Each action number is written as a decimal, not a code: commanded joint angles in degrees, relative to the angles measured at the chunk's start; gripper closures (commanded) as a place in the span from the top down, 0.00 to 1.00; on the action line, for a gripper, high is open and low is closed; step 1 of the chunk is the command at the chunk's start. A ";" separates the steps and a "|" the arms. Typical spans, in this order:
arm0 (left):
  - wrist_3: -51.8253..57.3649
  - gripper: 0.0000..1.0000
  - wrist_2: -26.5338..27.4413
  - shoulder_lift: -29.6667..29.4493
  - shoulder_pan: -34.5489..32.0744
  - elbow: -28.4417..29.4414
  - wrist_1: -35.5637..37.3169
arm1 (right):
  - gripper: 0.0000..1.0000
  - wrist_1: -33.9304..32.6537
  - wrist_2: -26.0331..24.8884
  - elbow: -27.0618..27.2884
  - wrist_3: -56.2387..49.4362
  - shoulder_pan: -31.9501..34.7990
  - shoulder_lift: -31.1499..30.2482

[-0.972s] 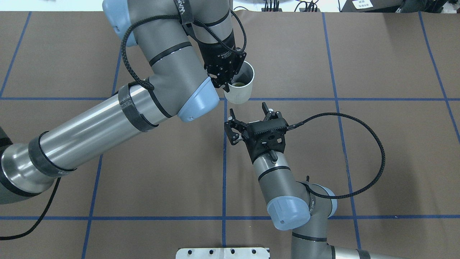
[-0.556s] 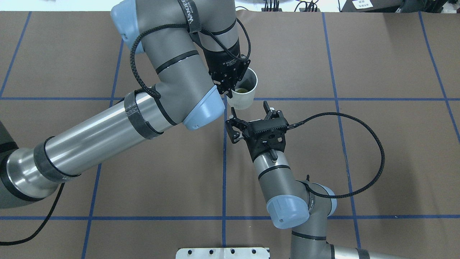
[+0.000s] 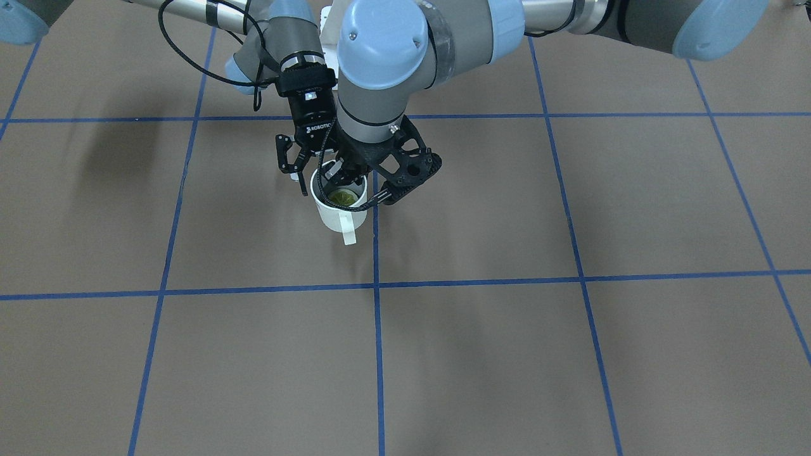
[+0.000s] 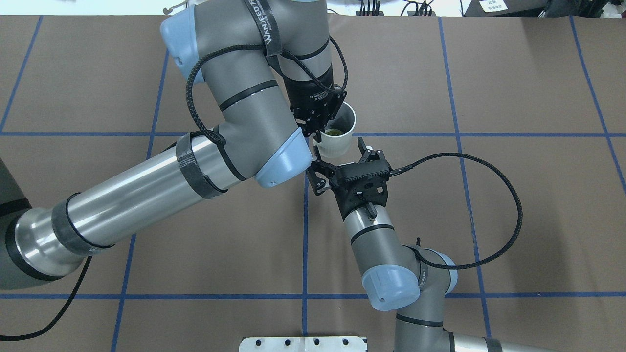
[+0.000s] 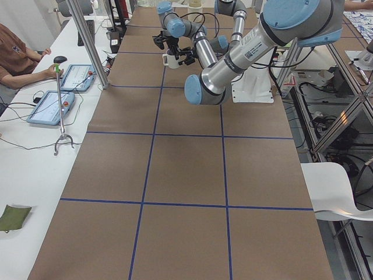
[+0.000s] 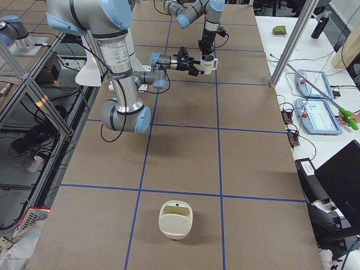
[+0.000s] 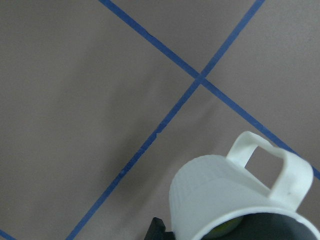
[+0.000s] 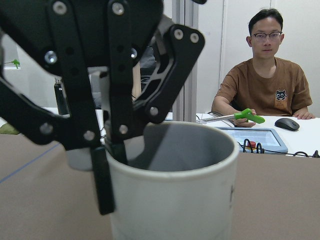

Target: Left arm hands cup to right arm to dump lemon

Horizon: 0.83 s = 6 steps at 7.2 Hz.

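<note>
Well, the hand-over looks only half made. The left tool (image 4: 318,128) is clenched on the rim of the mug (image 4: 337,143), one finger inside and one outside, holding it upright above the desk (image 4: 489,205). The lemon slice (image 4: 334,131) lies at the bottom of the mug, not yet dumped. The right tool (image 4: 339,152) is spread wide at the mug's lower wall on the robot's side; whether it touches I can't tell. I'd judge three steps remain: the right tool's grasp, the left's release, then tipping.
</note>
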 commanded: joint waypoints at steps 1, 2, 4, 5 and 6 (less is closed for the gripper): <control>0.07 0.00 0.00 -0.05 0.74 -0.12 0.03 | 0.98 0.00 -0.02 -0.24 0.00 0.02 0.01; -0.02 0.00 0.00 0.03 1.01 -0.12 0.03 | 0.98 0.00 -0.02 -0.24 0.00 0.02 0.01; -0.63 0.00 -0.08 0.03 1.71 -0.20 0.03 | 0.98 0.00 -0.02 -0.24 0.00 0.02 0.01; -0.72 0.00 -0.08 -0.05 1.71 -0.38 0.03 | 0.98 0.00 -0.02 -0.24 0.00 0.02 0.01; -0.81 0.00 -0.17 -0.05 1.97 -0.47 0.03 | 0.98 0.00 -0.02 -0.24 0.00 0.02 0.01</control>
